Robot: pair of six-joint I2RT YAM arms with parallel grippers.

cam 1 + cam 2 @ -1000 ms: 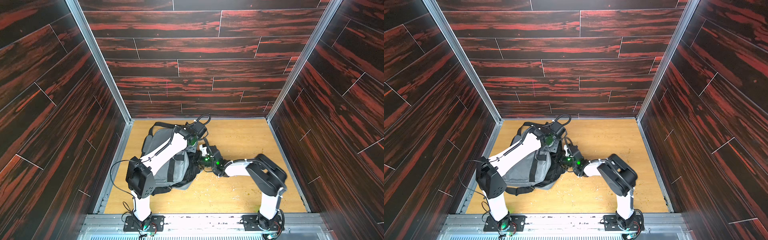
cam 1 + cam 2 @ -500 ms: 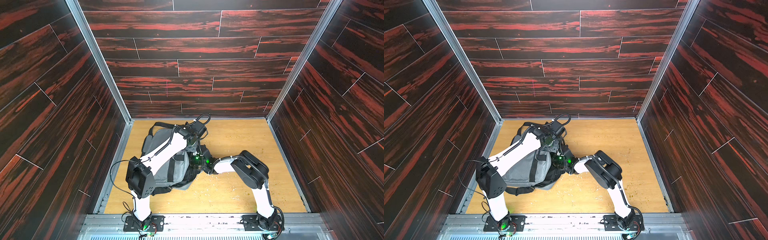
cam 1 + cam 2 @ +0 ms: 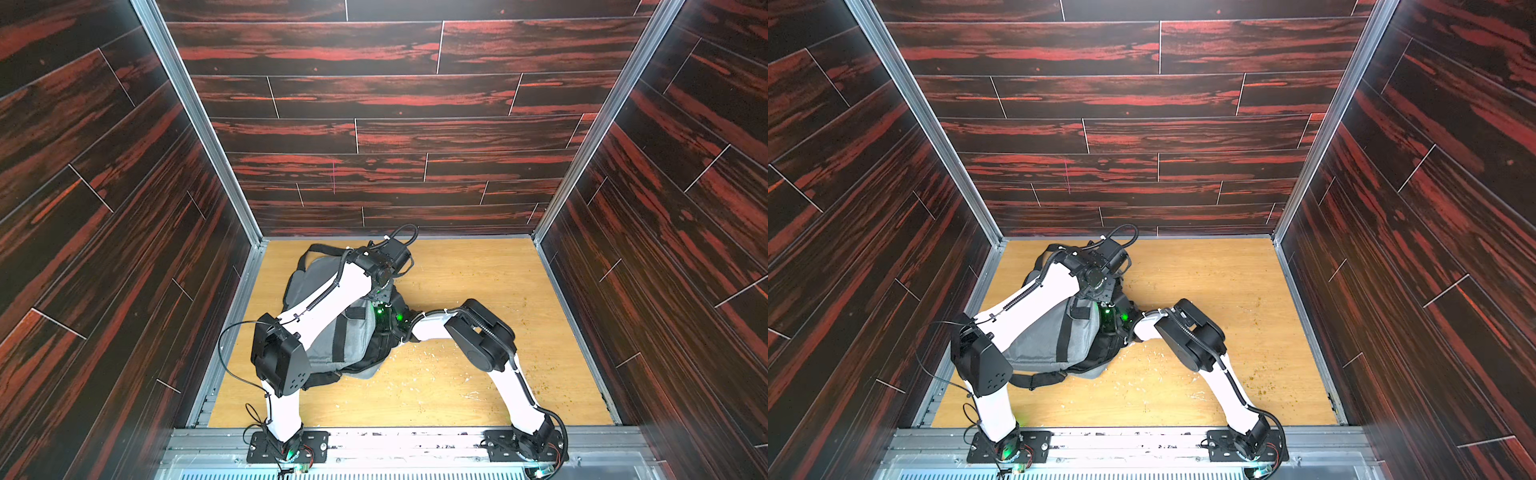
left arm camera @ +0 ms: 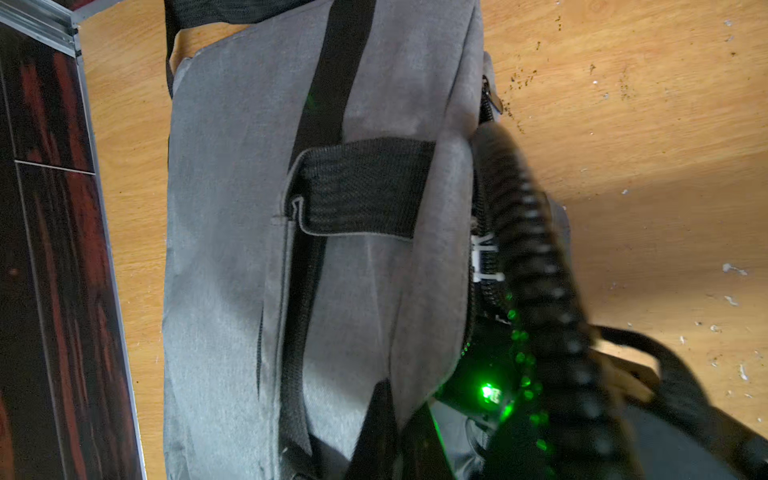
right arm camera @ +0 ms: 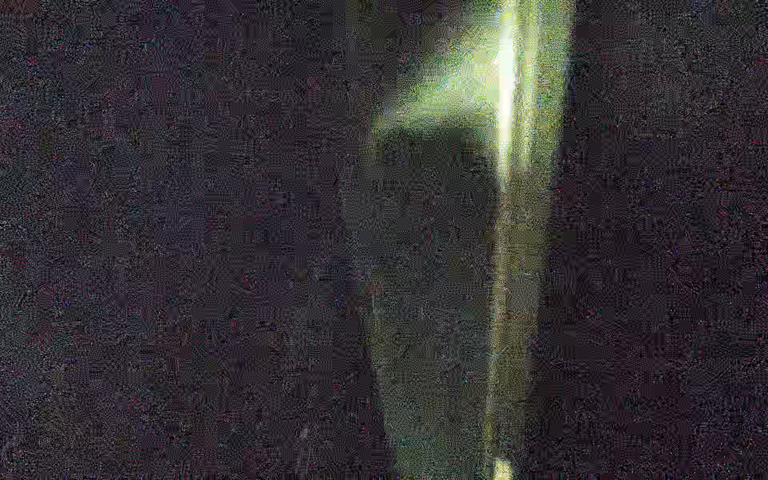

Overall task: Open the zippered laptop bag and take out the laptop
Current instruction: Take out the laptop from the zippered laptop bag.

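The zippered laptop bag (image 3: 320, 345) (image 3: 1038, 340) lies flat on the wooden floor, close to the left wall. Its grey fabric and black bands fill the left wrist view (image 4: 232, 249). My left gripper (image 3: 381, 296) (image 3: 1101, 292) (image 4: 405, 436) points down at the bag's right-hand edge and is shut on the lip of the upper flap, holding it raised. My right gripper (image 3: 384, 322) (image 3: 1111, 320) (image 4: 490, 395) reaches in under that flap, green lights glowing; its fingers are hidden inside. The right wrist view is dark apart from a sliver of light. The laptop is hidden.
The open zipper track (image 4: 478, 232) runs along the bag's edge, with a pull (image 4: 492, 99) at its far end. The black shoulder strap (image 3: 320, 378) trails near the left arm's elbow. Crumbs (image 3: 436, 365) dot the floor. Dark panelled walls enclose three sides.
My right arm has swung left and pushed its gripper into the bag's opening, and its elbow has followed. The left arm and the raised flap have stayed still.
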